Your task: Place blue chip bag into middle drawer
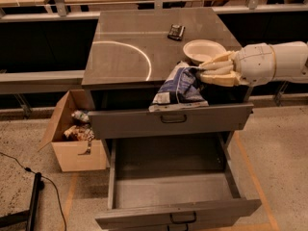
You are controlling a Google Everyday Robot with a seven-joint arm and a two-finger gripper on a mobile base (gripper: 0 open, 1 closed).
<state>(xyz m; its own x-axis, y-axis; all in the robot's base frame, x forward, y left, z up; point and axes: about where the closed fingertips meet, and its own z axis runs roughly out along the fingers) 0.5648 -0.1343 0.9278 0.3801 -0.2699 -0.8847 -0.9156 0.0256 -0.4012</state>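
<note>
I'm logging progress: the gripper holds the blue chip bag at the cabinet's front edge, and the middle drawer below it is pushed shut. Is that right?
Not quite. The camera view shows the middle drawer pulled open, not pushed shut. The rest holds: the gripper holds the blue chip bag at the cabinet's front edge, above that drawer.

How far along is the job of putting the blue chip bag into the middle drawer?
Done: the middle drawer stands pulled open. In hand: the gripper holds the blue chip bag at the front edge of the cabinet, above the drawer. Left: lower the bag in and release.
</note>
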